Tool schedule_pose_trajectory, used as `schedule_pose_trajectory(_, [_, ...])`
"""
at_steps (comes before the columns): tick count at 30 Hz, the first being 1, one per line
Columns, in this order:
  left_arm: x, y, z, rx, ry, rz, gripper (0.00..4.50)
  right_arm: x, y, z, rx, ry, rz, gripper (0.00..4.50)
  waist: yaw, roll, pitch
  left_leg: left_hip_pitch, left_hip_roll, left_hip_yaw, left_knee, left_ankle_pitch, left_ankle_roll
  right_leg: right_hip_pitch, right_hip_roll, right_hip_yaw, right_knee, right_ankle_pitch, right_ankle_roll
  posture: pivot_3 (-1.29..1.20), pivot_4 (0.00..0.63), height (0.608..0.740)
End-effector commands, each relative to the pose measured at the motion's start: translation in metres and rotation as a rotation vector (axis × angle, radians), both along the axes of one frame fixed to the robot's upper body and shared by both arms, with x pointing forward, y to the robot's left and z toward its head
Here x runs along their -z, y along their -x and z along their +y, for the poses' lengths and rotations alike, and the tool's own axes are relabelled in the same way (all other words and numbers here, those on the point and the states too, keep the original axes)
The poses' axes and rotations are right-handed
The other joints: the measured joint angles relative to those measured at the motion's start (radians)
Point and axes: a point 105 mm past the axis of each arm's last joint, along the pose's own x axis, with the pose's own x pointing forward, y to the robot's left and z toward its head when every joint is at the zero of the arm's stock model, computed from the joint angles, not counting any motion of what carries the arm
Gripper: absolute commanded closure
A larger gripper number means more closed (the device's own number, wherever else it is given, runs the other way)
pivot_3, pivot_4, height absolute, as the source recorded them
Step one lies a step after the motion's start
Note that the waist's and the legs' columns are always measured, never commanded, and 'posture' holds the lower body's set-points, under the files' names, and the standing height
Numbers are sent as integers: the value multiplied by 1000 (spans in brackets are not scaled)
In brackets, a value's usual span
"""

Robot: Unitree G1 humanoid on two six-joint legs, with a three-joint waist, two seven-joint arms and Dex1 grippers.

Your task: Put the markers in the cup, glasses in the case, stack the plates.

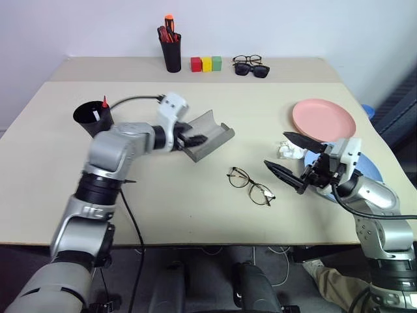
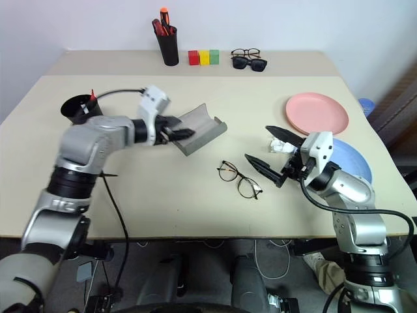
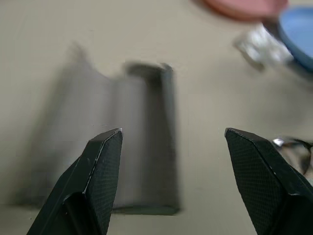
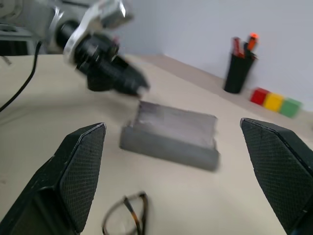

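My 2 head views look forward and down from above the table's near edge, taking in its whole top to the far wall; they share the same scene, slightly offset. My left wrist view sits close over the grey case, facing right toward the pink plate and blue plate. My right wrist view sits low, facing left and far; it shares the case and the glasses with the left wrist view.
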Motion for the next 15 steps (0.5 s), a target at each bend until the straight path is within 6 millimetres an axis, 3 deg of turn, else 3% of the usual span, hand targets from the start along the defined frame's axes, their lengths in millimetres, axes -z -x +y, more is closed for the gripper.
schedule_pose_trajectory(1, [7, -8, -12, -15, -78, 19, 1113, -14, 8, -3, 14, 19, -78, 0, 1, 0, 0, 0, 0, 0, 0, 0, 0, 0, 0, 0, 0, 0, 0, 0, 150, 740])
schedule_pose_trajectory(4, [36, -18, -21, -65, -178, 72, 1113, -14, 9, -6, 38, 16, -88, 0, 3, 0, 0, 0, 0, 0, 0, 0, 0, -1, 0, 0, 0, -1, 0, 0, 150, 740])
schedule_pose_trajectory(5, [42, -22, -22, -91, -199, 76, 1342, -13, 9, -6, 46, 16, -92, 0, 4, -1, 0, 0, 0, 0, 0, 0, 0, 0, 0, 0, 0, -1, 1, 0, 150, 740])
schedule_pose_trajectory(7, [46, -26, -27, -88, -210, 59, 2019, -12, 10, -6, 55, 17, -96, 0, 6, -1, 1, -1, 0, 0, 0, 0, 0, 0, 0, 0, -1, -1, 1, 0, 150, 740])
schedule_pose_trajectory(12, [45, -30, -29, -85, -190, 52, 4441, -9, 15, -7, 69, 12, -95, 0, 13, -1, 1, -1, 0, 0, 0, 0, 0, 0, -1, 0, -1, -1, 1, 0, 150, 740])
schedule_pose_trajectory(15, [47, -24, -25, -36, -193, 69, 4441, -6, 16, -6, 75, 6, -93, 0, 13, -1, 1, -1, 0, 0, 0, 0, 0, 0, -1, 0, -2, -1, 1, 0, 150, 740])
